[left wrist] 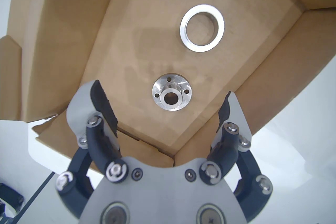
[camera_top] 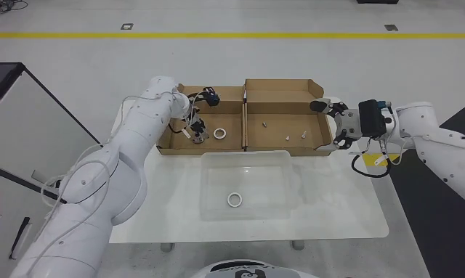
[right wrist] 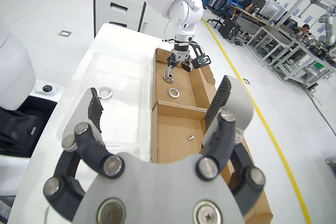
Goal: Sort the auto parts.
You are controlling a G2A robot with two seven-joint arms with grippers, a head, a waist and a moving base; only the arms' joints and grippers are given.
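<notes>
White worktop [camera_top: 341,213], set on a pale workshop floor, carried two open cardboard boxes side by side, with a clear bin [camera_top: 269,184] just in front of them. The left gripper [left wrist: 162,88] hung inside the left box [camera_top: 203,150] with its fingers spread wide and nothing held; a flanged hub [left wrist: 172,95] lay on the box floor between them, bore upward. Neither finger touched the hub. A metal ring [left wrist: 202,28] lay near the hub in the same box, apart from it, and a second ring [camera_top: 235,199] lay in the clear bin. The right gripper [right wrist: 158,83] was also agape and empty, held at the outer edge of the right box [camera_top: 283,149], in which a few small screws [camera_top: 288,138] lay scattered. The step in hand was probably the release of the hub. Several faults seemed possible from this position. A finger catching the hub as the hand withdrew might push it aside or tip it against the ring. Fingers catching the cardboard wall might drag the light box.
</notes>
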